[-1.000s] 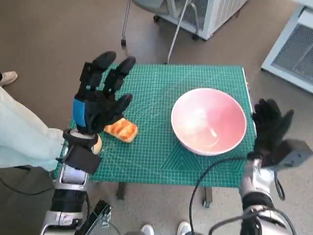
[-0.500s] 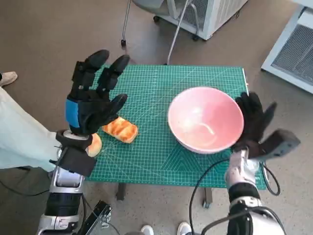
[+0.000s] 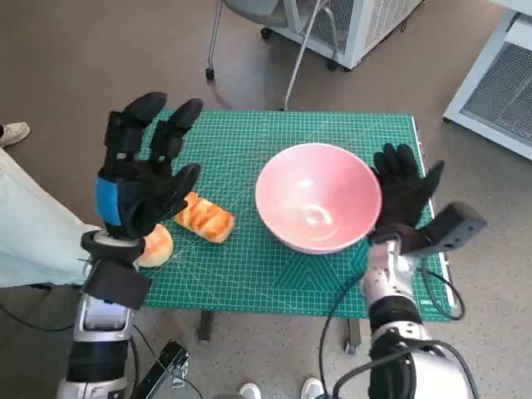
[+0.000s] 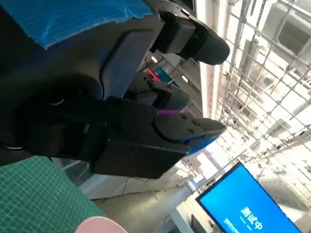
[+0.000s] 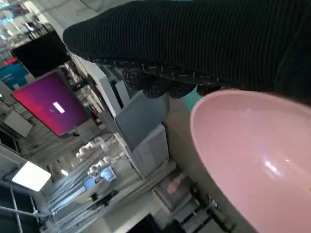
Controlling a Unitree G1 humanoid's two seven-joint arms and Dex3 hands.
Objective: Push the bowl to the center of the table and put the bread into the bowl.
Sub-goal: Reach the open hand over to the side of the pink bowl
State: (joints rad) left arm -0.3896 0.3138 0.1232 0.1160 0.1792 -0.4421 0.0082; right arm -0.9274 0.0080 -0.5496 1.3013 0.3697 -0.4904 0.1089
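The pink bowl (image 3: 316, 206) stands empty on the green mat (image 3: 249, 141), near its middle. My right hand (image 3: 402, 195) in the black glove presses flat against the bowl's right side, fingers spread upward. In the right wrist view the bowl (image 5: 257, 160) fills the space under the glove (image 5: 204, 43). A golden piece of bread (image 3: 204, 219) lies on the mat's left part. My left hand (image 3: 141, 174) hovers above and left of it, raised with fingers spread and holding nothing. The left hand (image 4: 97, 111) fills the left wrist view.
A round bun (image 3: 154, 245) sits at the mat's left front edge, half hidden by my left wrist. A person's pale sleeve (image 3: 33, 233) is at the far left. A chair's legs (image 3: 249, 50) and a white unit (image 3: 349, 25) stand behind the table.
My right hand has pushed the bowl leftward from the table's right edge toward the middle. My left hand has drifted a little to the left, still raised.
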